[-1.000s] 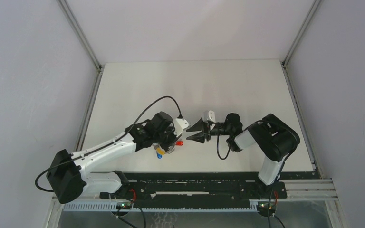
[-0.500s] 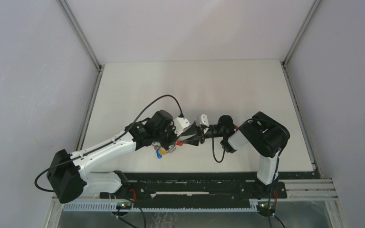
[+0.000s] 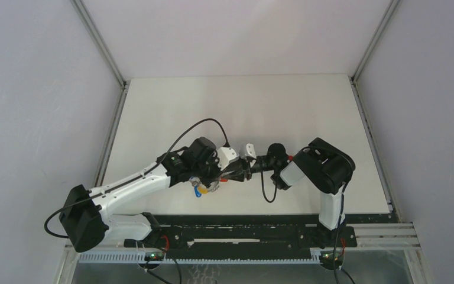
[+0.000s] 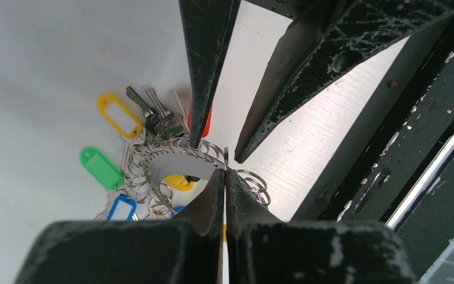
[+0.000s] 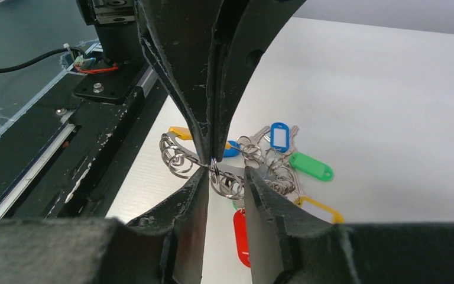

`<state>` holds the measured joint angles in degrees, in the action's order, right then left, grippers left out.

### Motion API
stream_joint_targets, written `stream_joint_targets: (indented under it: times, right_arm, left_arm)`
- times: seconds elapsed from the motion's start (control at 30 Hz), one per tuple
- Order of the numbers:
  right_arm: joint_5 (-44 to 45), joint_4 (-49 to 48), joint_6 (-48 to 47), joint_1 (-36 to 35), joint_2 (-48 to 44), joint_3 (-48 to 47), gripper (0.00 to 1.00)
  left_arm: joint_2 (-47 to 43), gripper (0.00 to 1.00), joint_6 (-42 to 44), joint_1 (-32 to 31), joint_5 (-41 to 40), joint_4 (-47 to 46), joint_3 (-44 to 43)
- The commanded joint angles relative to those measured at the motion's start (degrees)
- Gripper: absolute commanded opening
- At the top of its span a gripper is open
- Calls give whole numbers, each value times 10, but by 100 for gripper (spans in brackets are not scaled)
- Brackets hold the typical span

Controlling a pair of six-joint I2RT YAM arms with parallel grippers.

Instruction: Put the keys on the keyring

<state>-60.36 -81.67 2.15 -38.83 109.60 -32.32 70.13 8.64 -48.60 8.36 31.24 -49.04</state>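
Observation:
The keyring (image 4: 171, 155) is a grey metal ring strung with several small split rings and coloured tags, lying near the table's front edge (image 3: 204, 187). My left gripper (image 4: 224, 171) is shut on the edge of the ring. It also shows in the right wrist view (image 5: 213, 155). My right gripper (image 5: 226, 171) is open, its fingers (image 4: 194, 127) astride the ring right opposite the left gripper. A red-headed key (image 5: 242, 231) lies on the table below and between the right fingers. A yellow-headed key (image 4: 180, 181) lies under the ring. I cannot tell whether either is attached.
Green (image 4: 100, 168), blue (image 4: 121, 207) and yellow (image 4: 118, 115) tags and silver blades (image 4: 153, 115) fan out from the ring. The black rail (image 3: 242, 228) along the table's front edge runs in front of the grippers.
My right gripper has moved left, from about a gripper's length away to right against the left gripper, its open fingers now around the ring. The left gripper has barely moved.

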Motion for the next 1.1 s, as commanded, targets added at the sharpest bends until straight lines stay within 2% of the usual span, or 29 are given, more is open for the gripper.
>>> stream_joint_targets:
  times: [0.0, 0.33, 0.7, 0.87, 0.93, 1.07]
  right_arm:
    - [-24, -23, 1, -7, 9, -18, 26]
    - [-37, -23, 6, -8, 14, -23, 16]
    - [-48, -21, 10, -9, 17, -28, 12]
    - [-54, -18, 10, -3, 21, -29, 0]
    - [-59, -20, 18, 4, 18, -28, 0]
    - [-48, -27, 25, 14, 2, -17, 0]
  left_arm:
    - [-3, 0, 7, -4, 15, -14, -34]
    - [0, 0, 5, -4, 18, -18, -36]
    - [3, 0, 5, -5, 23, -25, -36]
    - [-1, 0, 0, -5, 15, -33, -31]
    - [-8, 0, -12, -5, 5, -47, -20]
    - [-44, 7, -52, -6, -18, -106, 27]
